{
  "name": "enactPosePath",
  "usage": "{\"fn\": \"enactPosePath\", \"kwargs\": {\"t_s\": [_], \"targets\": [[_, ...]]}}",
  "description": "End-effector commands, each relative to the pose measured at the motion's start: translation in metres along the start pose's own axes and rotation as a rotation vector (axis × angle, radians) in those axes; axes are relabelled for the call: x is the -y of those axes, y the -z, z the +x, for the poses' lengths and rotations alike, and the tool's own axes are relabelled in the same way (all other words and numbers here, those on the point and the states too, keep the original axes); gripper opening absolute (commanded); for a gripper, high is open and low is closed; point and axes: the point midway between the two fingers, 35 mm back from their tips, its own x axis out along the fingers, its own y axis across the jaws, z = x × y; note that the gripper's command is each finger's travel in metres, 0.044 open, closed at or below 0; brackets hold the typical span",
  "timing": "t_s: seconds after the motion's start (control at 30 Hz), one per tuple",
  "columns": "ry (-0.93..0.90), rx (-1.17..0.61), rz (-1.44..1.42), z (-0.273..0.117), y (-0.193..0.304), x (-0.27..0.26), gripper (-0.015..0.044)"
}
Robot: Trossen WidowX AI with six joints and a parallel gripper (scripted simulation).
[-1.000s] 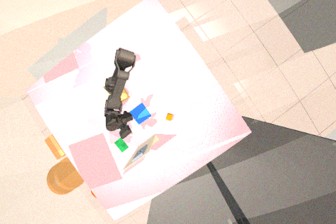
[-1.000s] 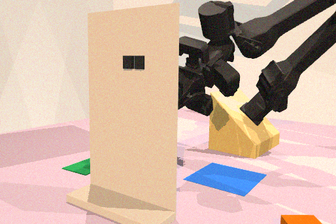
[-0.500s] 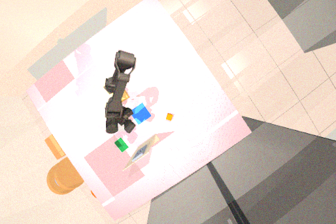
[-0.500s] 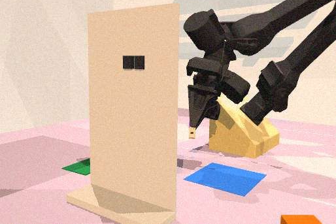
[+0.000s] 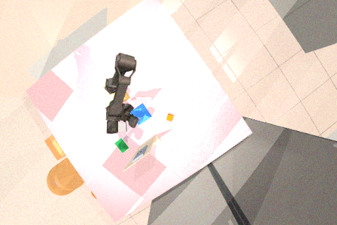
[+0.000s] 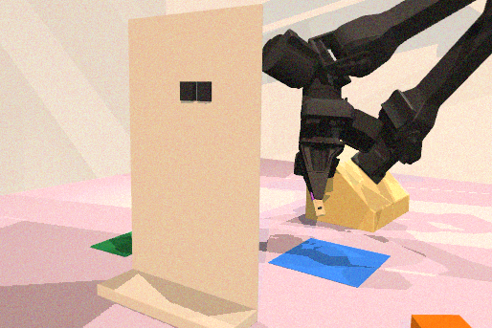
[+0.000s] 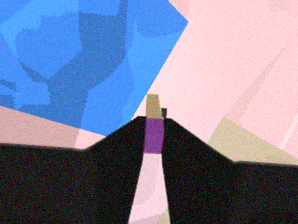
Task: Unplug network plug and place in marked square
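My gripper (image 6: 317, 200) (image 7: 154, 125) points down and is shut on the plug (image 6: 316, 207) (image 7: 153, 136). The plug has a purple body and a tan end that sticks out past the fingertips; a small dark bit shows beside it. It hangs above the table, out of the socket. The upright tan panel (image 5: 151, 143) (image 6: 196, 174) stands apart from the gripper; its grey-blue socket plate (image 5: 141, 153) shows in the top view. A blue square (image 5: 141, 112) (image 6: 335, 267) (image 7: 105, 40) lies close to the gripper. A green square (image 5: 121, 145) (image 6: 112, 247) lies nearer the panel. The fingertips are hidden in the top view.
A yellow sloped block (image 5: 126, 96) (image 6: 356, 203) stands behind the gripper in the exterior view, close to the arm. An orange cube (image 5: 170, 117) (image 6: 440, 321) stands nearer the exterior camera than the blue square. The panel has a wide foot (image 6: 112, 292). A tan surface (image 7: 250, 142) shows at the wrist view's right.
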Motion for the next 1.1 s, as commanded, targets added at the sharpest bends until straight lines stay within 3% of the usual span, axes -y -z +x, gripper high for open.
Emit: {"fn": "enactPosePath", "kwargs": {"t_s": [0.0, 1.07], "targets": [[0.010, 0.053, -0.027, 0.000, -0.008, 0.003, 0.0000], [0.014, 0.095, -0.045, 0.017, -0.013, -0.008, 0.0000]]}}
